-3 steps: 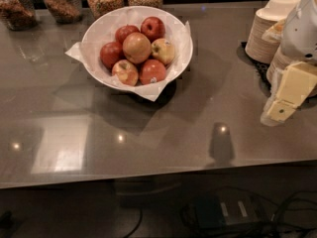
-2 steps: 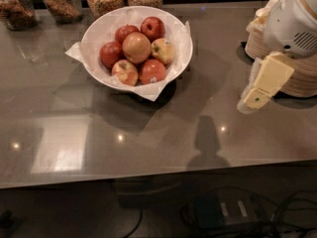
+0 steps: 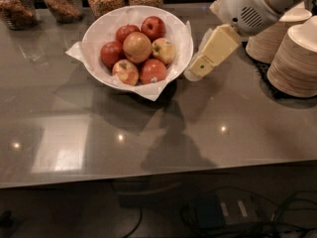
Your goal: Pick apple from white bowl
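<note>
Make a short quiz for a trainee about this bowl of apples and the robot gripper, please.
1. True or false: the gripper is inside the white bowl.
2. Where does the apple, the largest one, lie? A) on top, in the middle of the pile; B) outside the bowl; C) in the gripper.
3. What stands at the right end of the table?
Key: 1. False; it hangs beside the bowl's right rim, outside. 2. A. 3. Stacks of beige bowls.
</note>
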Motion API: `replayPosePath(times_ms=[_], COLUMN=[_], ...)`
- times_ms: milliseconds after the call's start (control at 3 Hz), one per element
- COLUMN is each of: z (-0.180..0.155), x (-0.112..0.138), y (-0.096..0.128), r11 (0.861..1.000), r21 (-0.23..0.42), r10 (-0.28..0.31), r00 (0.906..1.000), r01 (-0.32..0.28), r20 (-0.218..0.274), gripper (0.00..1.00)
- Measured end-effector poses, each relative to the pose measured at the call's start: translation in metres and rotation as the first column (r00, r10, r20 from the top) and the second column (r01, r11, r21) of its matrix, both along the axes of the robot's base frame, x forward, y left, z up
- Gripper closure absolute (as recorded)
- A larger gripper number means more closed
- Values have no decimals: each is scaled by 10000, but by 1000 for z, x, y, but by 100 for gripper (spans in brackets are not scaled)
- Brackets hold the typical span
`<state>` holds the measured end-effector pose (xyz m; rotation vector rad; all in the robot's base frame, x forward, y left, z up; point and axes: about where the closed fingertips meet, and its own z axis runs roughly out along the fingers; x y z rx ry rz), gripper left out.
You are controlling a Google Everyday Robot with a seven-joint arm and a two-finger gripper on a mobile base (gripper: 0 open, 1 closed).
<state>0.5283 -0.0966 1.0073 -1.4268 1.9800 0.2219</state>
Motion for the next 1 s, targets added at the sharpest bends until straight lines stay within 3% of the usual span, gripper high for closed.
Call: replayPosePath(times_ms=[667, 1000], z=[7, 7], x=[45, 45], y=[82, 82], r11=[9920, 9920], r21=[1122, 1122], r10=[587, 588], r00=[9982, 9982], r01=[-575, -575], r20=[-78, -78], gripper=[0, 0])
